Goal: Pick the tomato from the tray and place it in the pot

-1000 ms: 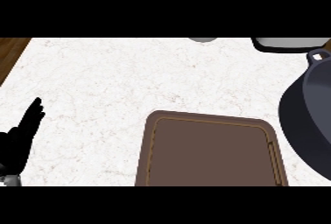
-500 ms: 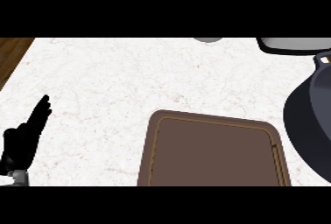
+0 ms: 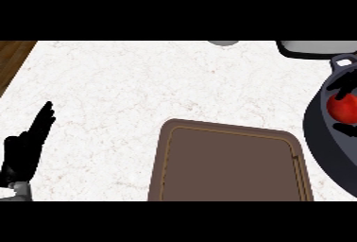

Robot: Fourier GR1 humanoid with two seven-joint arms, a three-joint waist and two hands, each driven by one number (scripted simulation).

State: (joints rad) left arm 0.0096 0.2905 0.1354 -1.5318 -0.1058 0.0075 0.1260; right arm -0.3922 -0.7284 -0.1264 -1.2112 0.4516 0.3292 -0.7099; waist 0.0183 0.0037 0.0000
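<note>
Head view. Brown tray [image 3: 230, 165] sits at lower centre on the white speckled surface [image 3: 140, 85]; nothing lies on the tray. Dark pot [image 3: 322, 142] is at the right edge, cut off by the frame, its rim just beside the tray's right side. Tomato [image 3: 343, 108] shows red inside the pot's outline, at the far right. Black fingers [image 3: 342, 87] of the right hand [image 3: 344, 128] show above and below the tomato and seem curled round it: I read the hand as clamped on the tomato, not yet let go. Whether the tomato touches the pot's floor I cannot tell.

Left hand [image 3: 24, 146] is at the lower left edge, fingers straight, held together and pointing up, resting, well apart from tray and pot.

A pale grey object [image 3: 317, 46] lies at the top right, just beyond the pot's handle loop [image 3: 343, 61]; a small grey shape [image 3: 223, 42] is cut off at the top edge.

Risks, as judgement:
- Release from height: the tomato may bounce or roll against the pot wall. Cause: depth inside the pot is not readable here.
- On withdrawal, the fingers may catch the rim or the handle loop and shift the pot toward the tray. Cause: the hand sits close to the near wall.
- Most of the hand is out of frame, so any slip would go unseen.
</note>
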